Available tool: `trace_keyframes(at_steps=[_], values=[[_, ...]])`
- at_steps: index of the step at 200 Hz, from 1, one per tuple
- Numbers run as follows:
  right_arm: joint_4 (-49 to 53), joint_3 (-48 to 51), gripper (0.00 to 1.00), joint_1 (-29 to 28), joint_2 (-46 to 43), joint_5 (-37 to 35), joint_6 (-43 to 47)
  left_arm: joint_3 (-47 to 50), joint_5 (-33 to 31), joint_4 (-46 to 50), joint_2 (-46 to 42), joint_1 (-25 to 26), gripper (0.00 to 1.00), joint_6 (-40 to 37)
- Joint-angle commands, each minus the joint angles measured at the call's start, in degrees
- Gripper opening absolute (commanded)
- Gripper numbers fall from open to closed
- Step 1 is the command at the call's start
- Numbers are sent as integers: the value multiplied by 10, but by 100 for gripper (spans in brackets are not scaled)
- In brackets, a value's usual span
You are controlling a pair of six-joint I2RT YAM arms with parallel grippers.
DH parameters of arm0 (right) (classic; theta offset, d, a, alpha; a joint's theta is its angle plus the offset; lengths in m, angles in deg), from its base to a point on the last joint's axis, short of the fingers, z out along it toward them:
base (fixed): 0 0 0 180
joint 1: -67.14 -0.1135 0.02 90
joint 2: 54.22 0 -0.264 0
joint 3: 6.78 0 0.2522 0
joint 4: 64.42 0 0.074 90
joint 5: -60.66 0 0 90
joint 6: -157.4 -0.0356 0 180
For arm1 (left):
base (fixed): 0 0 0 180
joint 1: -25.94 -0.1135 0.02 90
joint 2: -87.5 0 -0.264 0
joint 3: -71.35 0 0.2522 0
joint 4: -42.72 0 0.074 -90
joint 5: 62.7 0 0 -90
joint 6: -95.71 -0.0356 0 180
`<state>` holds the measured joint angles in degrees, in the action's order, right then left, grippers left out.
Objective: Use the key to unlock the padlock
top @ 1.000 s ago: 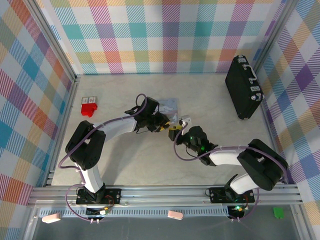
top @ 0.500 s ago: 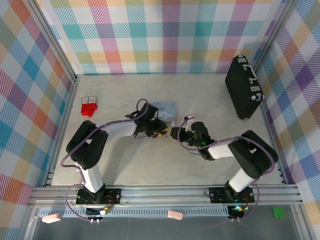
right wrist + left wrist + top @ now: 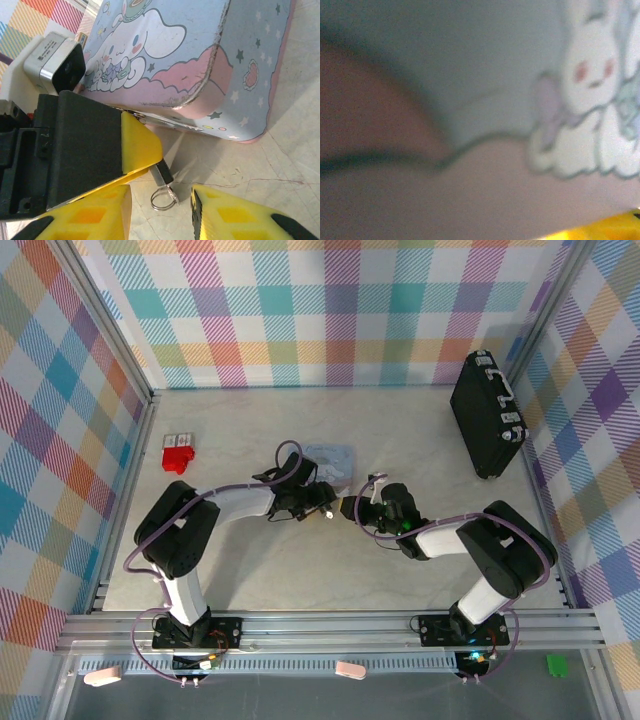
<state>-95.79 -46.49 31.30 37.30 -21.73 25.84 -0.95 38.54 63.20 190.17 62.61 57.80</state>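
Tabletop [image 3: 250,570] from above: your two arms meet at its middle, left gripper [image 3: 322,508] and right gripper [image 3: 350,508] nearly tip to tip, just on the near side of the pale blue tin [image 3: 331,457]. The black briefcase [image 3: 487,425] stands by the far right corner and the red block [image 3: 178,454] lies near the left edge. Your left wrist camera is pressed close to the tin and blurred, with a yellow sliver [image 3: 615,226] in its lower right corner; you cannot tell there whether the left fingers are released or clenched. From your right wrist, the padlock [image 3: 162,174] lies on the tabletop just beside the tin's near wall, its dark body poking out from under a yellow-tipped left finger [image 3: 137,145] and its silvery loop lying between your right fingers [image 3: 95,215], which stand apart and grasp nothing.
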Motion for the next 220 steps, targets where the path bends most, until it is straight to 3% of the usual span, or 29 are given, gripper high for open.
trace_keyframes(at_steps=[1, 61, 118, 165, 220], values=[[7, -7, 36, -1, -12, 11, 5, 17, -19, 38, -50, 3, 67, -27], [70, -40, 37, -2, -18, 23, 48, 0, -105, 138, -147, -16, 69, -152], [202, -123, 39, -3, 6, 49, 153, -76, -50, 147, -87, -118, 71, -239], [294, -184, 43, -2, 45, 51, 241, -145, -26, 148, -7, -127, 71, -258], [341, -255, 44, 41, 93, 72, 278, -161, -39, 179, 53, -86, 69, -205]])
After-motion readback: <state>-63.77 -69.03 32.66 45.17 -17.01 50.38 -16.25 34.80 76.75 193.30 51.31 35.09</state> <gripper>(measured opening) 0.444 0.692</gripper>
